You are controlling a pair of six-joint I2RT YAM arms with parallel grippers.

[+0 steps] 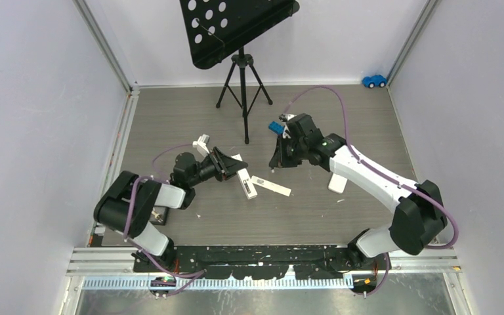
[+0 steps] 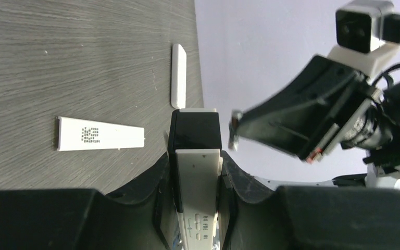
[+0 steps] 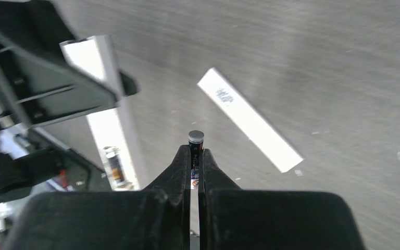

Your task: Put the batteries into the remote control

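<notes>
My left gripper [image 2: 195, 162] is shut on a white remote [image 2: 198, 179] with a black end and holds it off the table. In the top view the left gripper [image 1: 225, 164] and the remote [image 1: 244, 181] are left of centre. My right gripper [image 3: 195, 152] is shut on a thin dark battery [image 3: 196, 139] with a silvery end, standing upright between the fingers. In the right wrist view the remote [image 3: 107, 120] lies to the left, with another battery [image 3: 115, 164] in its open compartment. The right gripper [image 1: 278, 159] hovers just right of the remote.
The remote's white cover [image 1: 270, 186] lies flat on the table between the arms, also seen from the left wrist [image 2: 100, 134] and the right wrist [image 3: 250, 121]. Another white flat piece [image 1: 336, 182] lies under the right arm. A music stand tripod [image 1: 243, 85] and a blue toy car [image 1: 374, 81] stand at the back.
</notes>
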